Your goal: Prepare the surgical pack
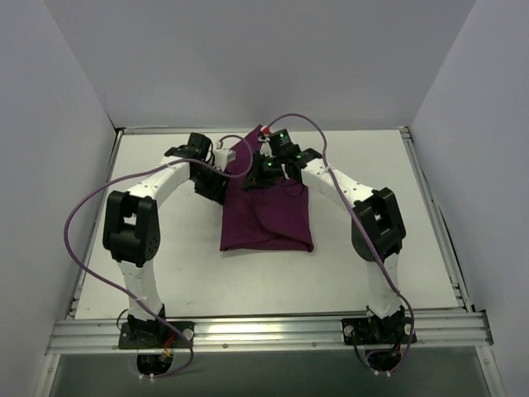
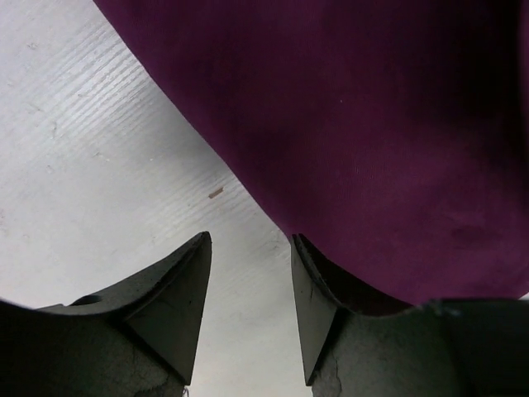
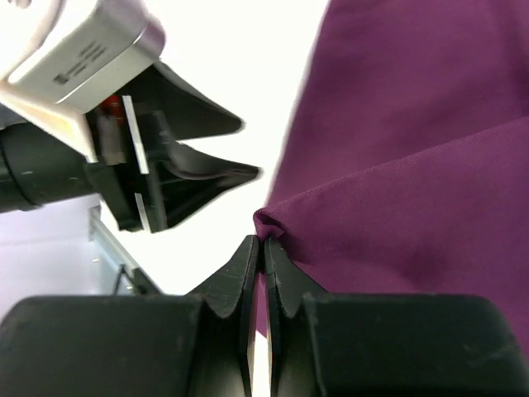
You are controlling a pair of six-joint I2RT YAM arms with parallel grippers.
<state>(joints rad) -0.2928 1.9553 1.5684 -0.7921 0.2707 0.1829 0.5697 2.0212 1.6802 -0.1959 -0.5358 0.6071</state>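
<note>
The surgical pack shows as a dark purple cloth (image 1: 269, 219) folded into a rectangle at mid-table, with its far-left flap raised. My right gripper (image 3: 263, 241) is shut on a pinched fold at the cloth's (image 3: 413, 165) left edge; from above, that gripper (image 1: 252, 175) sits over the far end of the bundle. My left gripper (image 2: 250, 238) stands open just left of the cloth (image 2: 372, 124), bare table between its fingers. The cloth edge passes beneath its right finger (image 2: 318, 306). The right wrist view shows the left gripper (image 3: 248, 150) close by, jaws apart.
The white table (image 1: 165, 273) is boxed in by pale walls on three sides. An aluminium rail (image 1: 264, 331) runs along the near edge by both arm bases. A small speck (image 2: 216, 193) lies on the table near the cloth's edge.
</note>
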